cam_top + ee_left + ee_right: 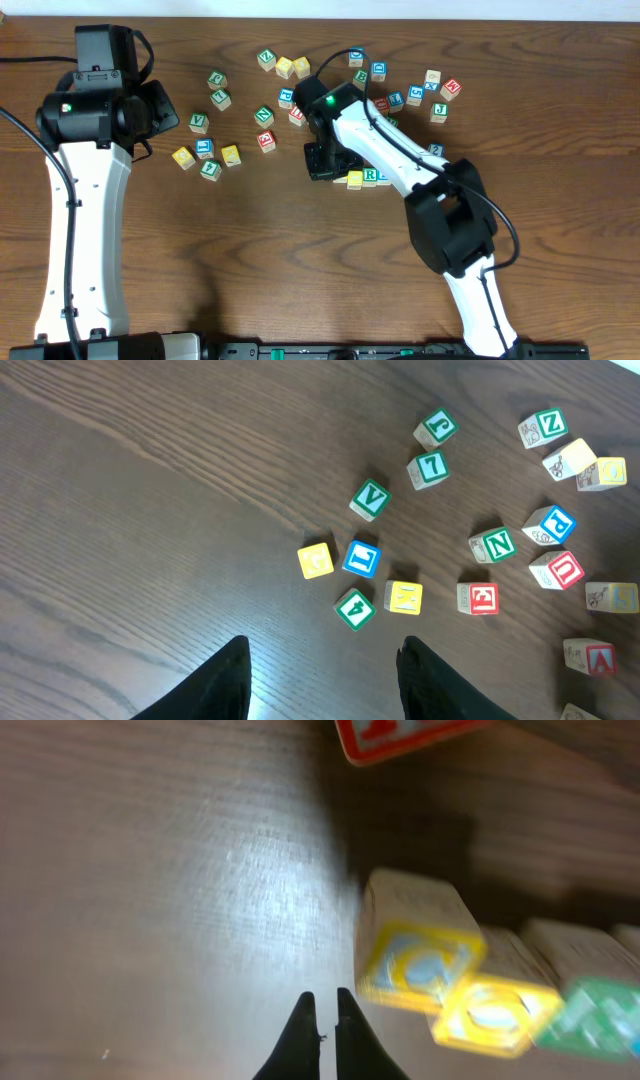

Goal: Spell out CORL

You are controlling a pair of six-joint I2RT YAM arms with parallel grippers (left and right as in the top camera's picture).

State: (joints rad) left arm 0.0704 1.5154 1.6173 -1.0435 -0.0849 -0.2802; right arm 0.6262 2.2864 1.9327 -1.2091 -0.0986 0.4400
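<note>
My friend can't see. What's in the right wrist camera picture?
The right gripper, its fingers shut and empty, hangs over the brown wooden table. Beside it sits a blurry row of letter blocks, and a red block peeks in at the top.

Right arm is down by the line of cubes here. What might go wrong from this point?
The shut right tool sits close beside the yellow-framed wooden cube ending the row; a sideways sweep might push it askew. The red-edged wooden cube lies near that row, so a retreat that way may nudge it into the word. The wrist view is blurred, so gaps are hard to judge.
</note>
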